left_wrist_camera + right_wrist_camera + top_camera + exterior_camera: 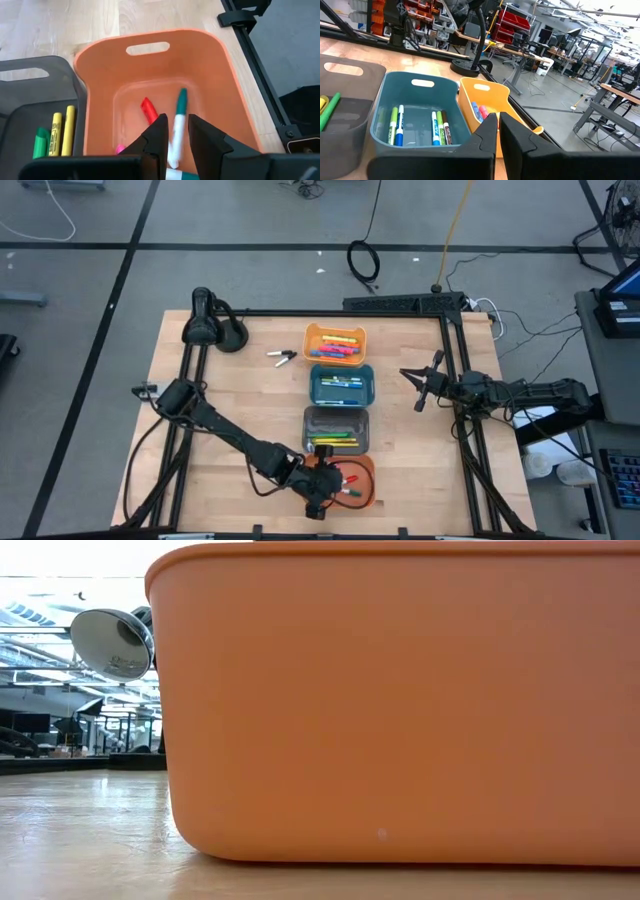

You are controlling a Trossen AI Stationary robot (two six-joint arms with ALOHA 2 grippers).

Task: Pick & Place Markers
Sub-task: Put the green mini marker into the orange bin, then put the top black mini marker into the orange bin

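Observation:
Four bins stand in a row on the table: light orange (pixel 335 343), teal (pixel 341 385), grey (pixel 337 428) and orange (pixel 352 480), each with markers in it. My left gripper (pixel 177 119) hangs open over the orange bin (pixel 160 75), slanting down into it. Seen between its fingers, a white marker with a green cap (pixel 177 125) lies on the bin's floor, clear of both fingers. A red marker (pixel 148 110) and a pink one (pixel 120 148) lie beside it. My right gripper (pixel 498 125) waits shut at the table's right edge (pixel 422 385).
Two loose markers (pixel 281 358) lie on the table left of the light orange bin. A black lamp (pixel 205 325) stands at the far left corner. Black frame rails (pixel 462 430) run along the table's sides. In the low view the orange bin's wall (pixel 400 710) fills the picture.

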